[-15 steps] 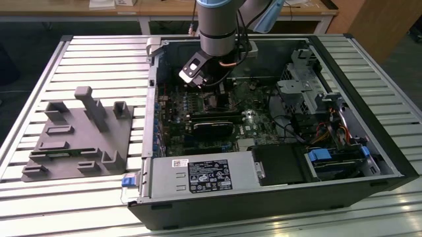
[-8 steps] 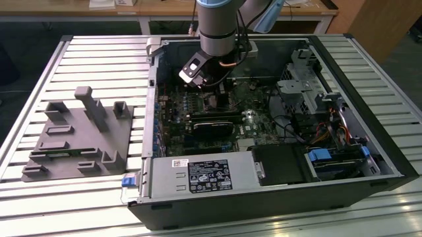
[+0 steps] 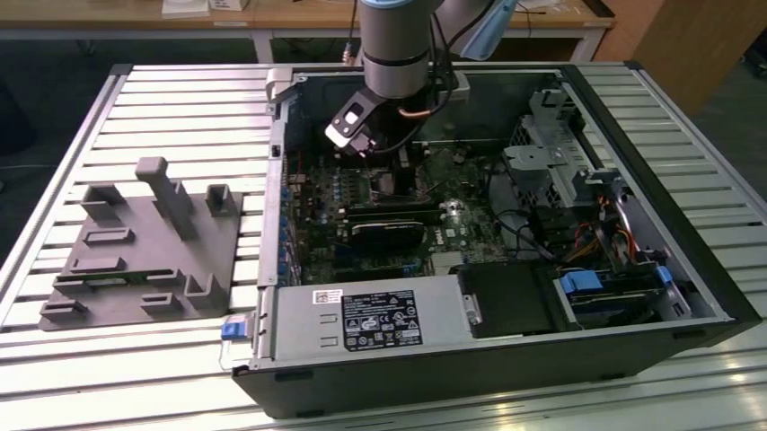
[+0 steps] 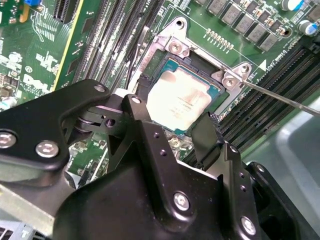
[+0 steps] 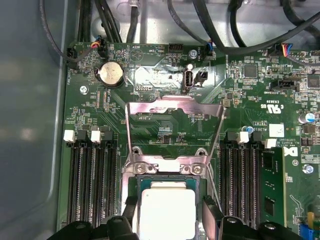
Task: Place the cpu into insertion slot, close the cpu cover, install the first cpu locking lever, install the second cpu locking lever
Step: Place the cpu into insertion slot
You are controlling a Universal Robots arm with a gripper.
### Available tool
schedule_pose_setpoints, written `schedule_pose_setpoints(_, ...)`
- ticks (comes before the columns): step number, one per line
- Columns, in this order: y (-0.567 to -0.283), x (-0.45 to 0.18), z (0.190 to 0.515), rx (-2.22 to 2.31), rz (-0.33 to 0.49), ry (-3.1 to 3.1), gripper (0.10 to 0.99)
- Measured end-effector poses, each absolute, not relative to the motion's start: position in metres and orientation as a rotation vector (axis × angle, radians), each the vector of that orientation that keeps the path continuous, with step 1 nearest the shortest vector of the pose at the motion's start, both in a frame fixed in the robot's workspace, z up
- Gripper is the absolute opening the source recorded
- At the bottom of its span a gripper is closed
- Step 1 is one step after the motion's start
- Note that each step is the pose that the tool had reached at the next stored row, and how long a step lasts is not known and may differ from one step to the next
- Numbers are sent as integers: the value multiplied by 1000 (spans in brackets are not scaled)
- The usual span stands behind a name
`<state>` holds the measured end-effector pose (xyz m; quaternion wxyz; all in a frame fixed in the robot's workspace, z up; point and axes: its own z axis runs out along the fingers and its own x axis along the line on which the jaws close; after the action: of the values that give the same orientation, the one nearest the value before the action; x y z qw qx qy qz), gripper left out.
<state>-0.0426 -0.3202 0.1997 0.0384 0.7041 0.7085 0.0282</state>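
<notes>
The cpu (image 4: 182, 100), a pale silver square chip, lies flat in the insertion slot (image 4: 200, 61) on the green motherboard; the first wrist view also shows the cpu (image 5: 166, 207). My gripper (image 4: 175, 106) hangs right over it, open, one black finger (image 4: 142, 90) at each of two opposite chip edges with thin gaps. The cpu cover (image 5: 175, 104), a silvery frame, stands swung up behind the socket. A thin locking lever (image 4: 280, 97) juts out beside the socket. In the exterior view the gripper (image 3: 365, 144) is down inside the open computer case.
Long black memory slots (image 5: 95, 185) flank the socket, with one memory stick (image 5: 272, 185) fitted. A coin battery (image 5: 110, 74) and black cables (image 5: 210, 25) lie beyond the cover. The case holds a power supply (image 3: 372, 319) and drive cage (image 3: 540, 153). A grey fixture (image 3: 144, 242) rests on the slatted table.
</notes>
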Motion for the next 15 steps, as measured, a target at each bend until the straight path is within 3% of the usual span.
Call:
schedule_pose_setpoints(11,-320,-43,203,2160,86,2173,612)
schedule_pose_setpoints(14,-320,-43,203,2160,87,2173,537)
schedule_pose_setpoints(15,-320,-43,203,2160,86,2173,475)
